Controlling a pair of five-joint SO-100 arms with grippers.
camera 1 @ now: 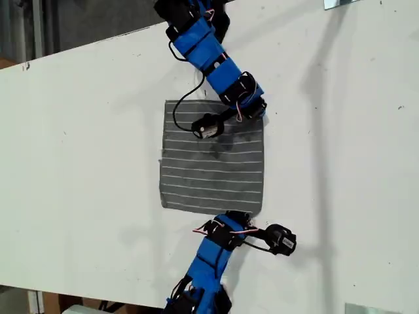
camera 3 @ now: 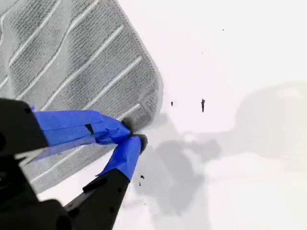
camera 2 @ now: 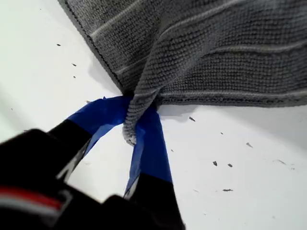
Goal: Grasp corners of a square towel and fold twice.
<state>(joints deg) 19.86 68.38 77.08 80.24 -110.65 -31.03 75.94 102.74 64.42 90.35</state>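
Towel (camera 1: 213, 163) lies flat mid-bench (camera 1: 85, 163), stripes running across the exterior view. My first end effector (camera 2: 135, 125) is pinching one corner (camera 2: 130, 129) – cloth bunched and lifted between the blue-taped fingers (camera 2: 151, 143). My second end effector (camera 3: 132, 133) has its tips close together above the rim of another corner (camera 3: 144, 108) – that corner lies flat on the bench
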